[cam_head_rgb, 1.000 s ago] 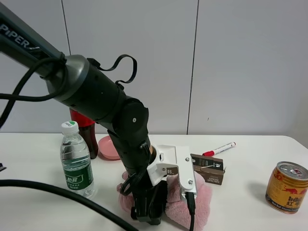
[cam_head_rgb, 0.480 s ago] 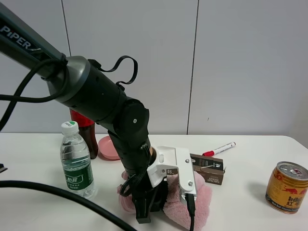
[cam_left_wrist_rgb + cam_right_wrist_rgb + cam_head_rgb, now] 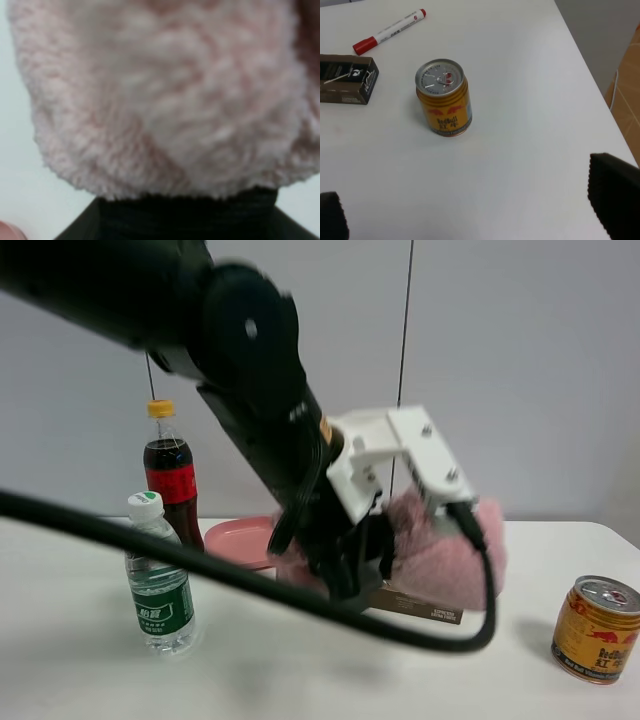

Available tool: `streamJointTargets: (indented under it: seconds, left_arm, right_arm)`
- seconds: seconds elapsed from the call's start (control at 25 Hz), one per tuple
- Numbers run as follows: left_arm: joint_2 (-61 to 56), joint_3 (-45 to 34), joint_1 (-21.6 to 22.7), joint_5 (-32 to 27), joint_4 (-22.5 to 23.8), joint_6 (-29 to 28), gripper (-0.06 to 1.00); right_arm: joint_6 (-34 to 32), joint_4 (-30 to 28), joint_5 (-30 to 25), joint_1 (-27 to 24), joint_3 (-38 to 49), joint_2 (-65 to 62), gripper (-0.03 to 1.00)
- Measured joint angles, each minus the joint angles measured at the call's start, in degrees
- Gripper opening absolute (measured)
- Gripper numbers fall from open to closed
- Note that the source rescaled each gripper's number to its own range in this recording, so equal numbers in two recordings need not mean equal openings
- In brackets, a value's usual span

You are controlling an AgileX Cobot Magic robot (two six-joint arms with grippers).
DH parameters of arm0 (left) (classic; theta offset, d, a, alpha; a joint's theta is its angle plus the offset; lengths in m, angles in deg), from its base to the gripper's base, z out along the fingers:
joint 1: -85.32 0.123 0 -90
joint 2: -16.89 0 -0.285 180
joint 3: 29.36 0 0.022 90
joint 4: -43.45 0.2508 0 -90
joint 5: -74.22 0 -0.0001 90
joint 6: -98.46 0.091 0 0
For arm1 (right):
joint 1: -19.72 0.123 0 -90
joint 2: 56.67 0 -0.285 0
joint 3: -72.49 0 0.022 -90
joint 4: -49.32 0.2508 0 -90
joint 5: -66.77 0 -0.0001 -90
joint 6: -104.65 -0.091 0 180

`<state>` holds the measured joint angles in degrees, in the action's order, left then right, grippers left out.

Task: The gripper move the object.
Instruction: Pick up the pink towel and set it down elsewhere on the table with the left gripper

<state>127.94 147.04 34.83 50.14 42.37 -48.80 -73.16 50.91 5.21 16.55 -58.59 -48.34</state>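
My left gripper (image 3: 352, 562), black fingers under a white bracket, is shut on the fluffy pink towel (image 3: 440, 552) and holds it in the air above the brown box (image 3: 422, 602). In the left wrist view the towel (image 3: 160, 100) fills almost the whole frame, with a black band (image 3: 186, 218) at its edge; the fingers are hidden there. My right gripper (image 3: 472, 215) is open and empty above the table, its two black fingertips (image 3: 615, 197) far apart, near the gold can (image 3: 443, 97). It is out of the exterior view.
A water bottle (image 3: 158, 575), a cola bottle (image 3: 170, 472) and a pink plastic dish (image 3: 243, 540) stand at the left. The gold can (image 3: 597, 628) stands at the right. A red marker (image 3: 389, 31) lies beyond the brown box (image 3: 347, 79). The table's edge (image 3: 600, 95) is close to the can.
My left arm has risen and swung right, lifting the pink towel off the table into the air. The cola bottle and the dish, partly hidden before, now show more fully.
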Motion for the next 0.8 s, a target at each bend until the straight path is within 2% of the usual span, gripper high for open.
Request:
streamJointTargets:
  seconds: [0.12, 0.24, 0.28, 0.36, 0.4, 0.44, 0.52, 0.64, 0.8]
  left_arm:
    - [-6.1, 0.0, -1.6, 2.5, -0.9, -7.3, 0.02]
    - [-10.5, 0.0, -2.2, 6.5, -1.5, -17.9, 0.02]
    - [-10.5, 0.0, -2.2, 6.5, -1.5, -17.9, 0.02]
    - [-12.7, 0.0, -2.2, 9.7, -1.5, -27.5, 0.02]
    - [-13.7, 0.0, -2.2, 12.9, -1.5, -40.1, 0.02]
    - [-13.8, 0.0, -2.2, 14.5, -1.2, -46.1, 0.02]
    - [-13.6, -0.1, -2.2, 17.3, 1.1, -54.4, 0.02]
    - [-12.8, -0.1, -2.2, 20.4, 5.4, -58.8, 0.02]
    - [-10.6, -0.1, -1.3, 24.9, 9.2, -59.9, 0.02]
  right_arm:
    - [0.0, 0.0, 0.0, 0.0, 0.0, 0.0, 1.0]
    - [0.0, 0.0, 0.0, 0.0, 0.0, 0.0, 1.0]
    - [0.0, 0.0, 0.0, 0.0, 0.0, 0.0, 1.0]
    - [0.0, 0.0, 0.0, 0.0, 0.0, 0.0, 1.0]
    - [0.0, 0.0, 0.0, 0.0, 0.0, 0.0, 1.0]
    - [0.0, 0.0, 0.0, 0.0, 0.0, 0.0, 1.0]
    - [0.0, 0.0, 0.0, 0.0, 0.0, 0.0, 1.0]
    - [0.0, 0.0, 0.0, 0.0, 0.0, 0.0, 1.0]
    - [0.0, 0.0, 0.0, 0.0, 0.0, 0.0, 1.0]
